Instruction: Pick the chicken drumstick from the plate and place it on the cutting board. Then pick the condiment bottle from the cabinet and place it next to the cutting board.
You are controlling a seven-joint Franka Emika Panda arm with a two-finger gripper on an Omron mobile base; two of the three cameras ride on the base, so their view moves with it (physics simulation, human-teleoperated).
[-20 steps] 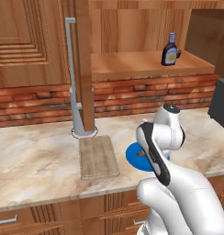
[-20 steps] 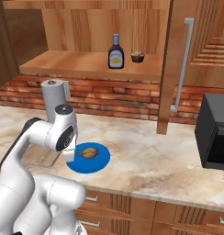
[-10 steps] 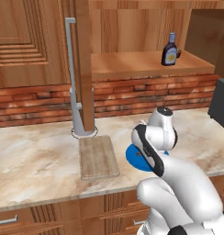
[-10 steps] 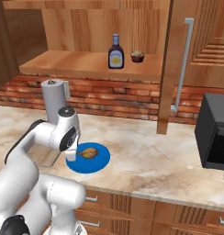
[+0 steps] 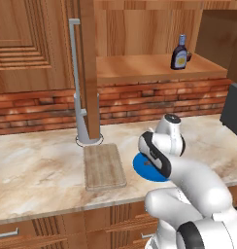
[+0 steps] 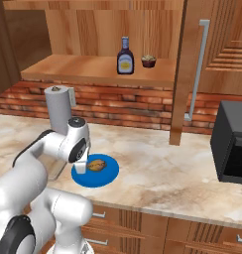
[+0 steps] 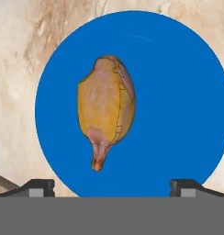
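Note:
A golden-brown chicken drumstick point(image 7: 106, 103) lies on the blue plate point(image 7: 178, 92), its thin bone end pointing toward my hand. My gripper point(image 7: 114, 186) hangs open just above them, one fingertip at each side, holding nothing. From the right base view the drumstick point(image 6: 96, 165) rests on the plate point(image 6: 107, 175) beside the gripper point(image 6: 81, 168). The light wooden cutting board point(image 5: 104, 166) lies left of the plate point(image 5: 140, 168). On the cabinet shelf point(image 5: 140, 65) stands the dark condiment bottle point(image 5: 179, 52) point(image 6: 125, 56).
A squat cupcake-like object point(image 6: 149, 61) sits right of the bottle. The open cabinet door point(image 5: 89, 68) with its grey handle point(image 5: 74, 73) hangs behind the board. A black appliance point(image 6: 234, 141) stands at the counter's right end. A paper towel roll point(image 6: 56, 106) is behind my arm.
The hand has sunk lower over the plate, closing in on the drumstick. The drumstick, board and bottle have not moved.

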